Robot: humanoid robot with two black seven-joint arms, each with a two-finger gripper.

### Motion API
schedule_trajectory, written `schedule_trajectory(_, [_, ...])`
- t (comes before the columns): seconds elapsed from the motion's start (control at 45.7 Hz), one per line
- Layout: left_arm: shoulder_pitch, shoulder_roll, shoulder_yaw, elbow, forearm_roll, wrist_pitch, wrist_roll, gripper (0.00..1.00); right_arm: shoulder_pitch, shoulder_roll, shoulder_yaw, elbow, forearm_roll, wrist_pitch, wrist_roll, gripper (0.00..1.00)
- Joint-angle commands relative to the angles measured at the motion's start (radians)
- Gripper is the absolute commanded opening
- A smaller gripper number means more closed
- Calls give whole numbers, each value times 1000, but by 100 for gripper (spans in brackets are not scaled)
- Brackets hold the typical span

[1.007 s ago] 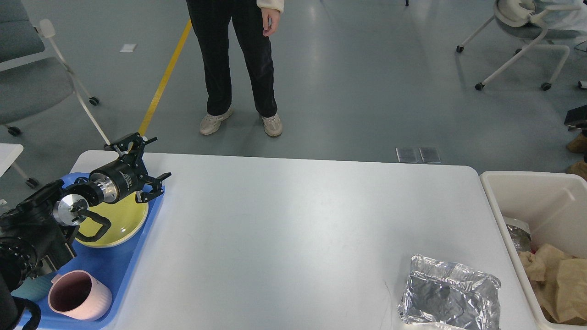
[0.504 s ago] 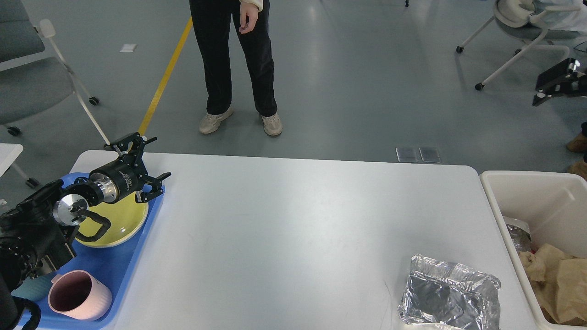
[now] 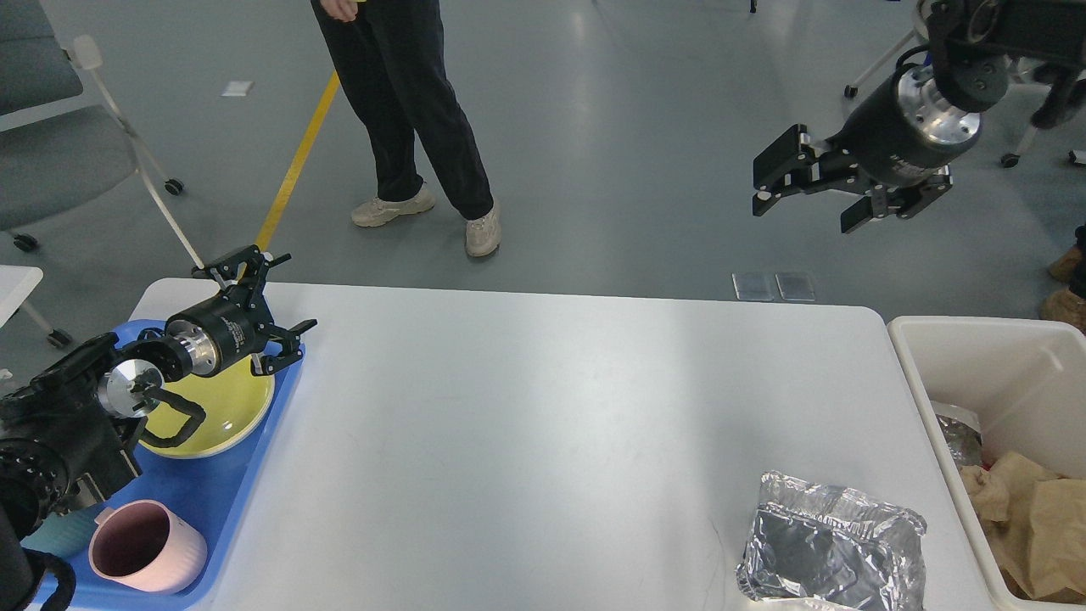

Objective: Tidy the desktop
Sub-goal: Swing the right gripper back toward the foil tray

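The white desktop (image 3: 526, 424) fills the middle of the head view. A crumpled silver foil container (image 3: 831, 547) lies on it at the front right. My left gripper (image 3: 273, 301) is open and empty, held above the far end of a blue tray (image 3: 246, 484), over a yellow plate (image 3: 221, 412). A pink cup (image 3: 146, 547) stands on the tray's near end. My right gripper (image 3: 802, 199) is open and empty, raised high beyond the table's far right edge.
A cream-white bin (image 3: 993, 356) with brown paper (image 3: 1039, 522) and foil scraps stands off the table's right end. A person (image 3: 407, 102) stands on the floor beyond the far edge. Wheeled chairs (image 3: 59, 127) stand at far left and far right.
My right arm has swung in from the right edge, and its open gripper now hangs high beyond the far right of the table. The person has stepped left. My left arm has not moved.
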Motion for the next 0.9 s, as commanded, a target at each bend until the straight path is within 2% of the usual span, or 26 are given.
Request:
schedule_trajectory(0.0, [0,0,0,0,0,-1,0,96,-67,68,-1,-4,11,-47,0,97])
schedule_trajectory(0.175, [0,0,0,0,0,0,0,96,-208,104,-11,-4,16,-132,-1,96])
schedule_trajectory(0.394, [0,0,0,0,0,-1,0,96,-372,87,-34,-6,11,-190,-1,93])
schedule_trajectory(0.679, [0,0,0,0,0,-1,0,96,-544,-2,-87,-7,10,-279,-1,92])
schedule_trajectory(0.876, [0,0,0,0,0,0,0,96,-598,-57,-101,-20,5,-301,-1,92])
